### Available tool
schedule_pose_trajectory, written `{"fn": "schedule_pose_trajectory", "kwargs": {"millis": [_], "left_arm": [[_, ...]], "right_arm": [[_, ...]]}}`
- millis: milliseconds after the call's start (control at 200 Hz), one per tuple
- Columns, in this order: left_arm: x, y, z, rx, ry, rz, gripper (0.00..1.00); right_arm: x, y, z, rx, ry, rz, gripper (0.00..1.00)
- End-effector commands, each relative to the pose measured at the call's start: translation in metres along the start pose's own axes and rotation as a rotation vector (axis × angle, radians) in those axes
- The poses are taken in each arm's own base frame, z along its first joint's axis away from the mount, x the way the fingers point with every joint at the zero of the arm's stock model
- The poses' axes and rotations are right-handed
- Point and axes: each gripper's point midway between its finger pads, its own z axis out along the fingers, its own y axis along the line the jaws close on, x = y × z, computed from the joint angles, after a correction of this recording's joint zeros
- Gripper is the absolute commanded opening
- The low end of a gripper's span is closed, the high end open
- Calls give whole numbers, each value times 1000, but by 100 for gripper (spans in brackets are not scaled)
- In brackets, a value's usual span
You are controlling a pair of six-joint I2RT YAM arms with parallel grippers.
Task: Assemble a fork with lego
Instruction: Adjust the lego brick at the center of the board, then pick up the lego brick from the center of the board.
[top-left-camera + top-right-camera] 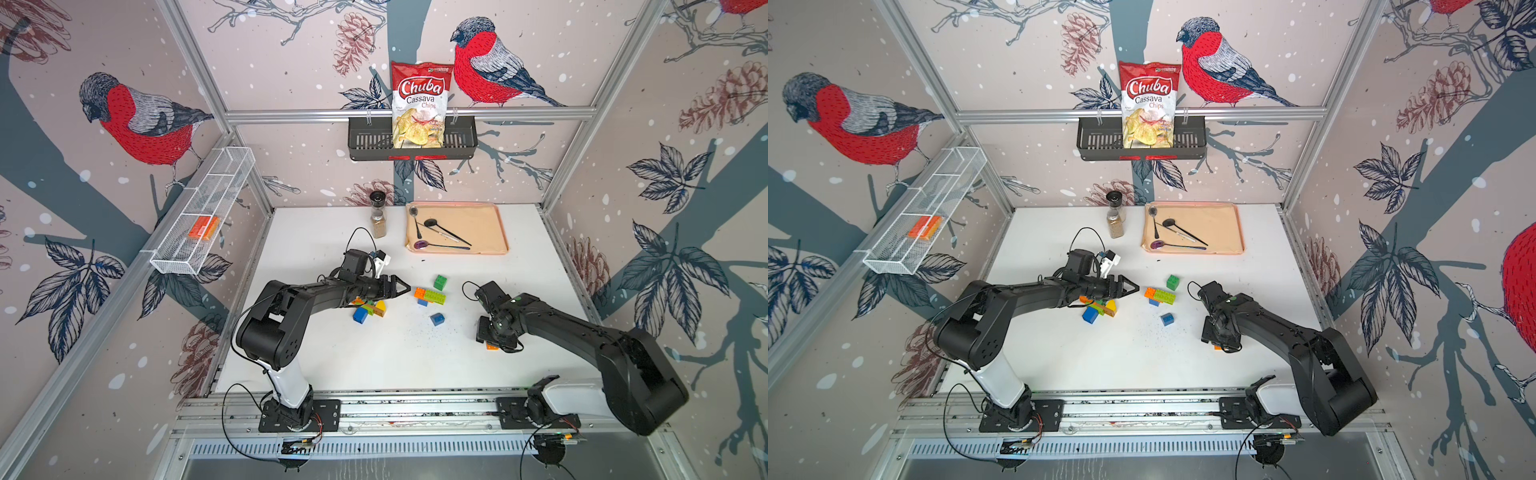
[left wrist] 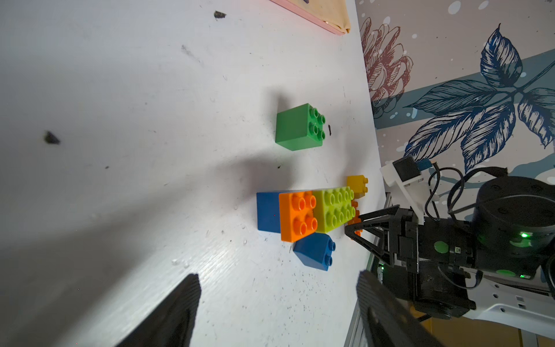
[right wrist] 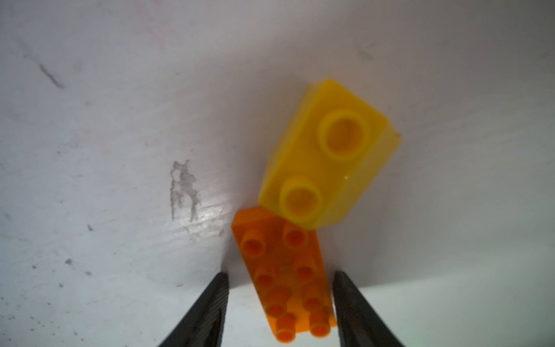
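Right end effector (image 3: 280, 273) straddles orange brick (image 3: 300, 288), unclenched; skewed squeeze cd twist it, bump yellow brick (image 3: 327, 150). Left end effector (image 2: 279, 275) released.

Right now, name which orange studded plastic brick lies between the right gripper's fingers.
The long orange plate with a yellow brick at its end; the other orange bricks lie away from the right gripper.

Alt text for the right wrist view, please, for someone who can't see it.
A long orange studded brick lies on a scuffed white table between two black fingers, one on each side; whether they press it is unclear. A yellow two-stud brick overlaps its far end, skewed.
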Motion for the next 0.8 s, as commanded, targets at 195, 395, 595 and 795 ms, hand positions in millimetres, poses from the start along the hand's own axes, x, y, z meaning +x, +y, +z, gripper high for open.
{"fn": "schedule_pose_trajectory", "kwargs": {"millis": [195,395,595,795], "left_arm": [[-6,-5,-4,25,-19,17,82],[-7,-1,-6,15,-26,7,81],[-8,1,-6,10,-25,-1,81],[-9,2,-5,9,-24,-8,81]], "right_arm": [[-9,30,6,-2,0,-88,25],[-25,42,2,13,-11,-187,24],[-26,45,7,47,28,-283,41],[-28,47,-4,49,9,-278,52]]}}
